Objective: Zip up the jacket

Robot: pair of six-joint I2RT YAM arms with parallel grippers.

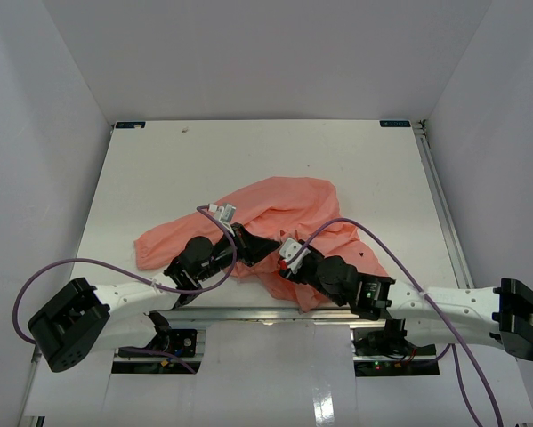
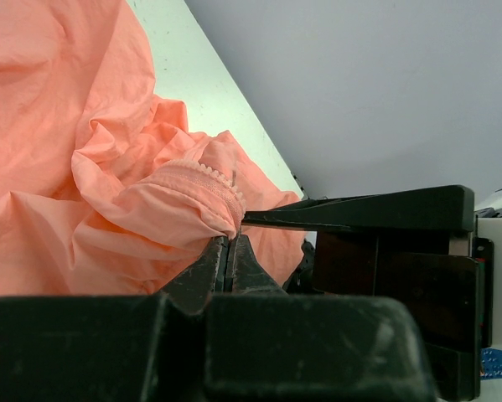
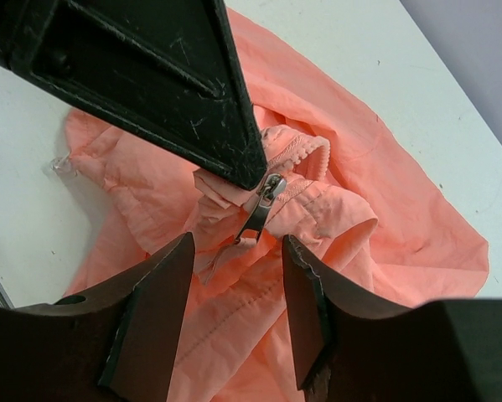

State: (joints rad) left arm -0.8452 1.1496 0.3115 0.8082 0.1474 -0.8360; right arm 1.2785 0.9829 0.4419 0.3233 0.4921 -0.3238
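Two grippers work the crumpled jacket (image 1: 293,205) at the table's (image 1: 248,151) near edge: my left gripper (image 2: 230,244) pinches what looks like its zipper-side hem, while my right gripper (image 3: 238,244) stands spread astride the zipper pull (image 3: 260,213), which I must next clamp and draw along the teeth.

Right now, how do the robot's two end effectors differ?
The left end effector is shut; the right end effector is open. The left pinches the jacket at its zipper edge; the right grips nothing, straddling the zipper pull. Both are black and work at the same spot.
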